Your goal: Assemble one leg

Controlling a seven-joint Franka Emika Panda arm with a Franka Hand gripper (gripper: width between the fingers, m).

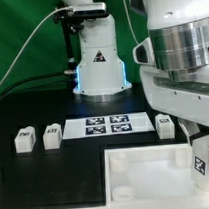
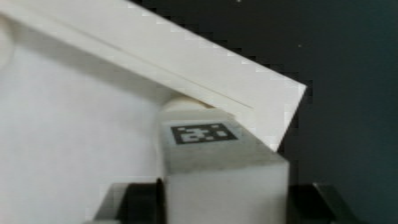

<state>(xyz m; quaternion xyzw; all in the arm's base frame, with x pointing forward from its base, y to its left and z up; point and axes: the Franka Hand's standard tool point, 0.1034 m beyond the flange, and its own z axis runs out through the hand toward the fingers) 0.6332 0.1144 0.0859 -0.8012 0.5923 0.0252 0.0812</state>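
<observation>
In the wrist view my gripper [image 2: 224, 205] is shut on a leg [image 2: 222, 165], a small white block with a black-and-white tag facing the camera. The dark fingers [image 2: 139, 205] press on both its sides. The leg's far end meets the edge of the large white panel [image 2: 89, 110] near a corner. In the exterior view the gripper [image 1: 207, 166] is low at the panel's [image 1: 147, 180] corner on the exterior view's right, with the tagged leg [image 1: 200, 165] between its fingers. The contact between leg and panel is hidden there.
Two loose legs [image 1: 25, 139] [image 1: 52, 136] lie on the exterior view's left of the marker board [image 1: 106, 124], and a third [image 1: 166, 126] on its right. The robot base [image 1: 98, 63] stands behind. The arm's big white link [image 1: 180, 58] fills the right side.
</observation>
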